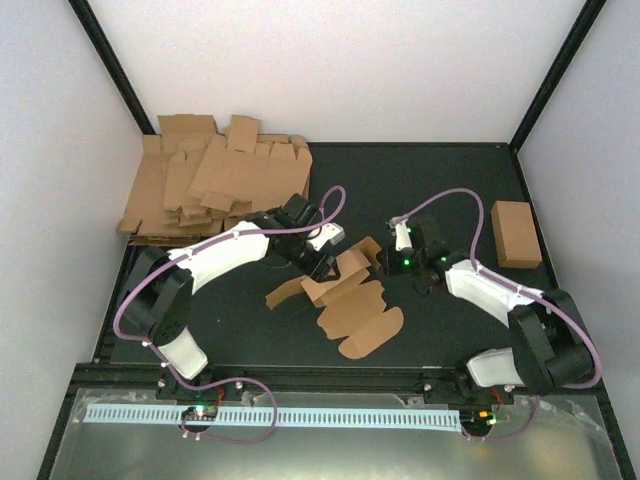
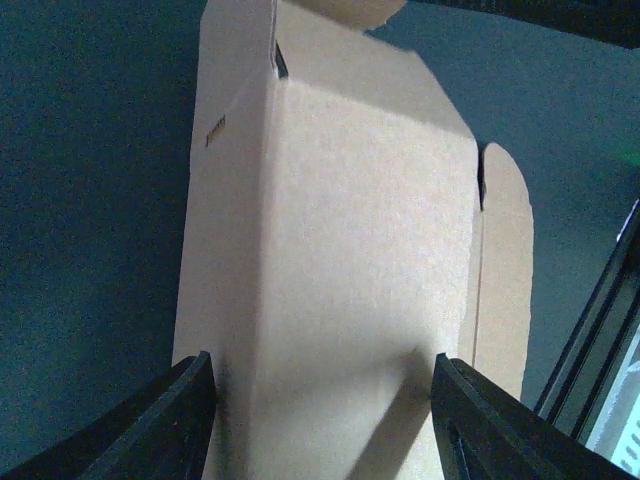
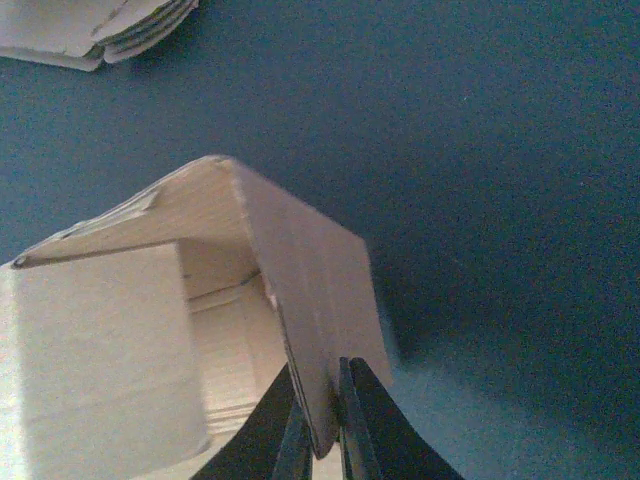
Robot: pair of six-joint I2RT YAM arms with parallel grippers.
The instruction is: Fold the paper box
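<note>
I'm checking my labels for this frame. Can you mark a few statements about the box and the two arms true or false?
1. The right end effector pinches a flap of the paper box. True.
2. The paper box lies on the heap of flat blanks. False: it lies on the dark table between the arms, while the heap is at the far left.
3. The left end effector has one finger on each side of the paper box. True.
4. The smooth cardboard brick sits beside the left arm. False: it lies at the right, beyond the right arm.
</note>
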